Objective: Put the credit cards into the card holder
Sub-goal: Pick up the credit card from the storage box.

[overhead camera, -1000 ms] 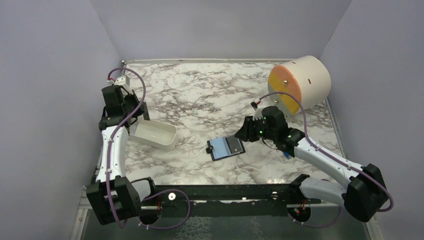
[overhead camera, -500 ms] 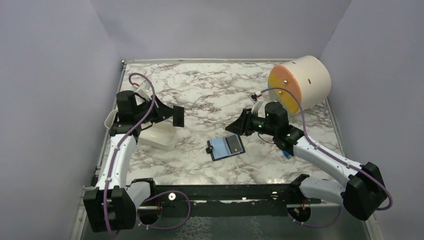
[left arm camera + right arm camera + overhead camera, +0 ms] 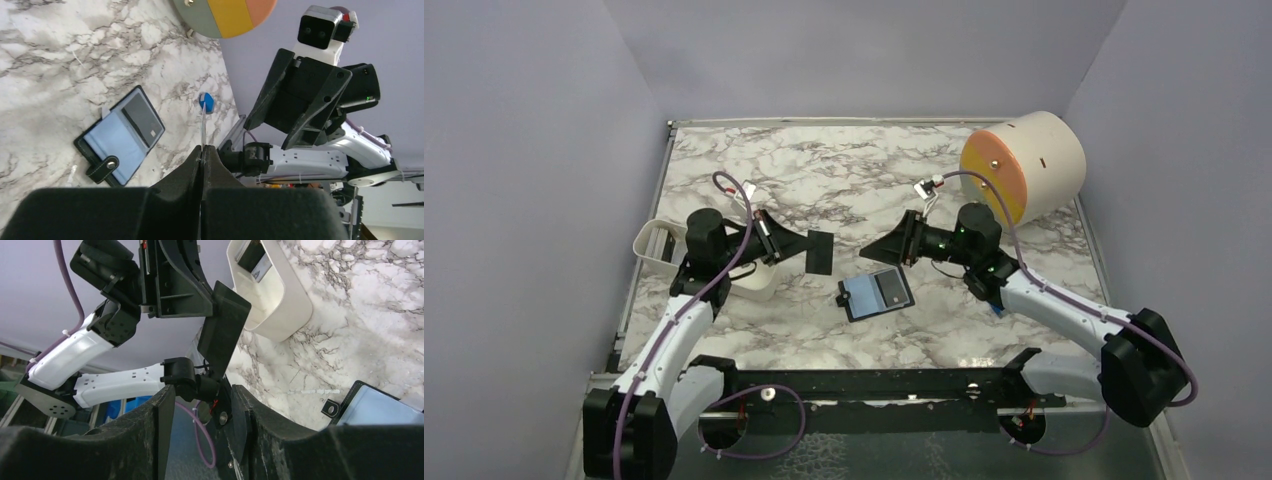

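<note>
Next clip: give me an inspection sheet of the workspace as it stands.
Surface: marble-patterned table.
Job's things: card holder lies open, blue inside up, one dark card in its pocket; a black card is held in the air.
Clutter: white tray with something flat inside; cylinder on its side, far right; blue block.
Grippers: left gripper shut on the black card; right gripper open, empty, facing it.
Cables: purple cables loop along both arms.
Surroundings: plain walls on three sides; black rail at the near edge.
</note>
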`<control>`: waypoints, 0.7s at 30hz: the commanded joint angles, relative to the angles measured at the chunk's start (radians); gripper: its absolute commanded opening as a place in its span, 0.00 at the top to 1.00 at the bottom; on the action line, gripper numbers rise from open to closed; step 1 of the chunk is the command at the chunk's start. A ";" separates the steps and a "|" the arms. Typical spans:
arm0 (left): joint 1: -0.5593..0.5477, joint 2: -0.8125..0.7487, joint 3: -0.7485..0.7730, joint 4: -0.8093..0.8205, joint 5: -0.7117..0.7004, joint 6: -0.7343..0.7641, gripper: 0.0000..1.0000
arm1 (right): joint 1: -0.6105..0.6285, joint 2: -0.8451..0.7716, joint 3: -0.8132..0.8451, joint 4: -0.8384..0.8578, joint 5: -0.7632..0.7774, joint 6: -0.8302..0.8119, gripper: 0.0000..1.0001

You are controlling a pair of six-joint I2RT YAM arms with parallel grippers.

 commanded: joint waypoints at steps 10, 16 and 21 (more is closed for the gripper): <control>-0.140 -0.010 -0.003 0.182 -0.042 -0.135 1.00 | 0.013 0.103 0.046 0.136 -0.088 0.080 0.53; -0.192 0.016 -0.007 0.208 -0.065 -0.139 1.00 | 0.018 0.134 0.043 0.175 -0.105 0.099 0.57; -0.217 0.031 -0.016 0.225 -0.077 -0.145 1.00 | 0.021 0.148 0.036 0.207 -0.112 0.110 0.74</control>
